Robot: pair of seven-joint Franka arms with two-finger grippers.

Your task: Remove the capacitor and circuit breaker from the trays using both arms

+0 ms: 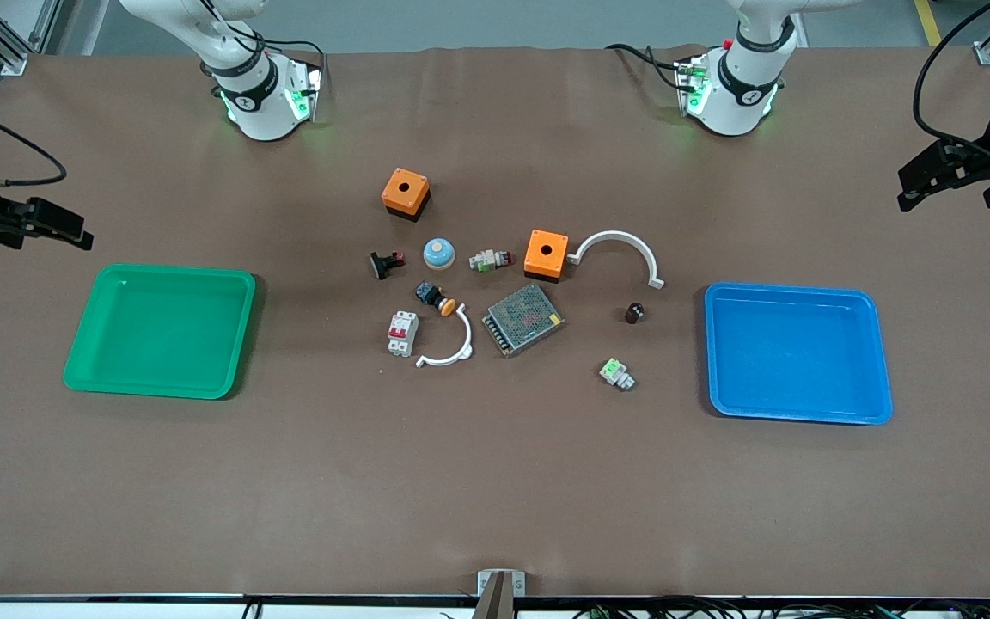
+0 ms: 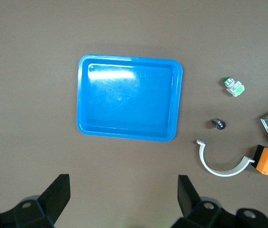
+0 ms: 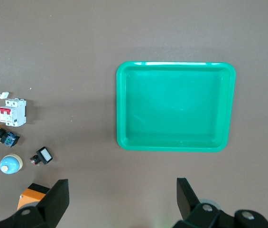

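Observation:
The capacitor (image 1: 634,313), a tiny black cylinder, lies on the table between the mesh-topped box and the blue tray (image 1: 791,290); it also shows in the left wrist view (image 2: 218,124). The breaker (image 1: 403,333), white-grey with red levers, lies on the green tray's (image 1: 177,272) side of the parts cluster and shows in the right wrist view (image 3: 12,112). My left gripper (image 1: 906,191) (image 2: 123,190) is open and empty, up in the air at the left arm's end, above the blue tray (image 2: 129,58). My right gripper (image 1: 81,232) (image 3: 122,190) is open and empty, above the green tray (image 3: 176,63).
The cluster at mid-table holds two orange boxes (image 1: 406,193) (image 1: 546,254), a grey mesh-topped box (image 1: 523,319), two white arcs (image 1: 620,249) (image 1: 452,348), a blue dome (image 1: 439,253), an orange-capped button (image 1: 435,297), a black-and-red switch (image 1: 387,263) and a white-and-green connector (image 1: 617,374).

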